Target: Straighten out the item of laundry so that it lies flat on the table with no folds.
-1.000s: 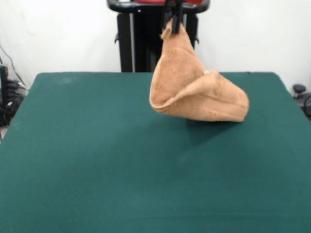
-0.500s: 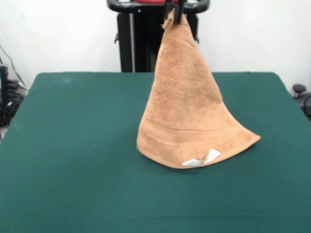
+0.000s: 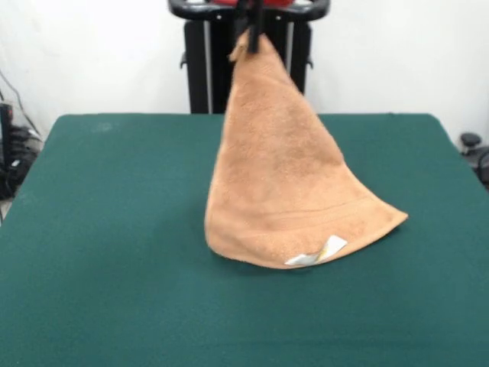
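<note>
One towel (image 3: 286, 183), peaked like a tent on one green table (image 3: 114, 252); one hand (image 3: 250, 19) clenched on its top corner

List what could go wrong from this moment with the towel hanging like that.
1. The tool pinches only one corner of the towel; a thin grip like that could slip.
2. The towel hangs as a cone with its lower edge on the table. Released here, it would likely collapse into folds rather than spread flat.
3. The label corner looks curled; that edge may tuck under if dragged.
</note>
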Motion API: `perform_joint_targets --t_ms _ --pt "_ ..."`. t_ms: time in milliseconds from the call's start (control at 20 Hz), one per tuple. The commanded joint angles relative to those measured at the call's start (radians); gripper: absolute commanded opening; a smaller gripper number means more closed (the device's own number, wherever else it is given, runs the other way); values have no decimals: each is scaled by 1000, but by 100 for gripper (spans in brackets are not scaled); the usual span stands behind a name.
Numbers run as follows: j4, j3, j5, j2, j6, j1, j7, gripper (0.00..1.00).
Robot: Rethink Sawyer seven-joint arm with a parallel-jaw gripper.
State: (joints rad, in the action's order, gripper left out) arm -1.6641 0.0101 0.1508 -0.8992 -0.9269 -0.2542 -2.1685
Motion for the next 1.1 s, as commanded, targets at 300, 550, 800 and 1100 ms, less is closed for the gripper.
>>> perform_joint_targets --t_ms 300,550,800,1100 --pt "-180 154 136 292 444 -175 129 0" --pt "-148 150 210 366 534 -187 98 0" --pt "-122 159 248 402 565 -185 72 0" --pt "-103 164 268 423 585 -177 40 0"
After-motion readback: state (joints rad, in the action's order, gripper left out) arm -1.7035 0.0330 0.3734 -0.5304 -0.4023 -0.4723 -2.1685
